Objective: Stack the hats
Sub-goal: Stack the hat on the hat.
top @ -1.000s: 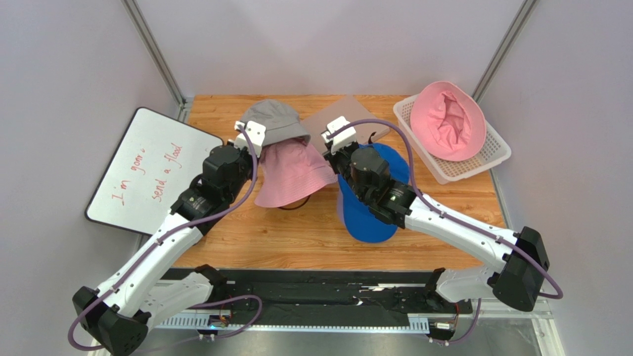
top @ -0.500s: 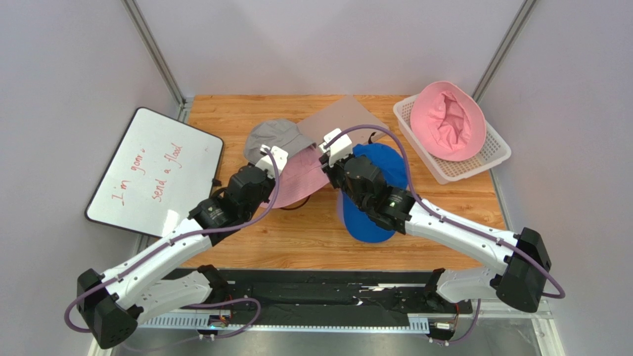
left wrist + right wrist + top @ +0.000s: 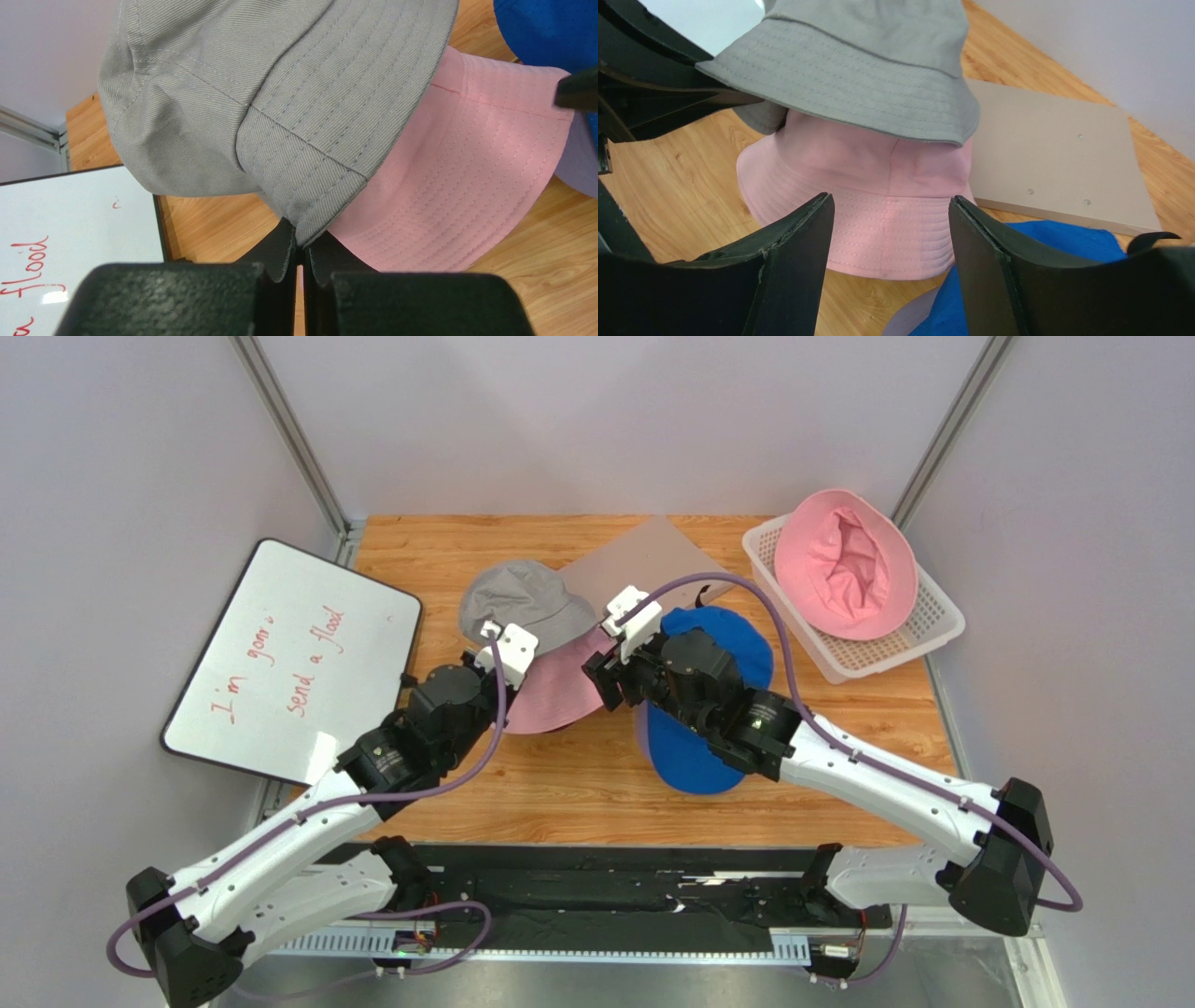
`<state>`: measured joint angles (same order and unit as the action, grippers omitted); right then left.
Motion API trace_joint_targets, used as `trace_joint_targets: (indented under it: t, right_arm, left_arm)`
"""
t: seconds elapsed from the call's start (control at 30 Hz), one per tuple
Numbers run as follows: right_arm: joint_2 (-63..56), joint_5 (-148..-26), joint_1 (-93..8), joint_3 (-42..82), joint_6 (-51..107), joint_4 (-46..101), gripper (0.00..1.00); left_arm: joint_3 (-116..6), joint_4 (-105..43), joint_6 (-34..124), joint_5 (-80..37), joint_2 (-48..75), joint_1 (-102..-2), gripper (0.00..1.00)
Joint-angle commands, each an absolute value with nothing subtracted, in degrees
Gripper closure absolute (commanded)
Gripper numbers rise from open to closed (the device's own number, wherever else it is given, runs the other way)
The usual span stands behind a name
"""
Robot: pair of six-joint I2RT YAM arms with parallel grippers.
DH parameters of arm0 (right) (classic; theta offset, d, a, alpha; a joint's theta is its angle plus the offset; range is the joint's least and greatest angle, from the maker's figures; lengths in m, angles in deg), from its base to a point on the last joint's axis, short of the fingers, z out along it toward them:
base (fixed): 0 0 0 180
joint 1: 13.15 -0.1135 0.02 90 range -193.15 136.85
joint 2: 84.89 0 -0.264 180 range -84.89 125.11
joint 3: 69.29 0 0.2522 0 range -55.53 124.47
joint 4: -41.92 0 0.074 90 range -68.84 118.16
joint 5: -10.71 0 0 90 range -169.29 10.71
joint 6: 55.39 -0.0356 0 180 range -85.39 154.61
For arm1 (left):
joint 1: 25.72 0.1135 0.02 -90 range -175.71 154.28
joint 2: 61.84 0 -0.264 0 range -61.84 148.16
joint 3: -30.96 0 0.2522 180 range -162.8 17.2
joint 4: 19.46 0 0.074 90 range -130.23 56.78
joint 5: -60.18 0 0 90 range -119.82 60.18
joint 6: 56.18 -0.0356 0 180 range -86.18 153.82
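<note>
A grey bucket hat [image 3: 522, 602] [image 3: 281, 91] is held up above a pink bucket hat [image 3: 561, 693] [image 3: 878, 182] at the middle of the table. My left gripper [image 3: 502, 647] [image 3: 302, 241] is shut on the near edge of the grey hat's brim. Just right of the pink hat's brim, my right gripper [image 3: 606, 672] [image 3: 891, 203] stands open with nothing between its fingers. A blue cap [image 3: 701, 721] [image 3: 1046, 280] lies flat under the right arm. Another pink bucket hat [image 3: 846, 563] rests upside down in the basket.
A white mesh basket [image 3: 859, 665] stands at the back right. A beige board [image 3: 648, 557] [image 3: 1053, 154] lies behind the hats. A whiteboard [image 3: 295, 658] with red writing hangs off the table's left edge.
The right gripper has gone from shut to open beside the pink hat. The left gripper has drawn back toward the near side, pulling the grey hat's brim with it.
</note>
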<state>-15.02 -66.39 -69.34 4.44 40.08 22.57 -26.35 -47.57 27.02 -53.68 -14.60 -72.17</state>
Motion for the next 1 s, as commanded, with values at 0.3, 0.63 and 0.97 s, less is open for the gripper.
trace_joint_targets:
  t: [0.3, 0.63, 0.97]
  right_arm:
    - [-6.06, -71.3, -68.61, 0.29, 32.68, 27.63, 0.33]
    - [-2.19, -69.01, -67.91, -2.35, 31.27, 33.16, 0.63]
    - [3.96, -69.54, -67.82, -5.43, 27.84, 44.14, 0.71]
  left_arm:
    - [-28.76, -47.64, 25.82, -56.1, -16.31, -74.67, 1.0]
    - [-28.85, -48.08, 25.39, -57.07, -16.4, -76.69, 1.0]
    - [-29.02, -48.16, 24.77, -60.14, -14.91, -78.97, 1.0]
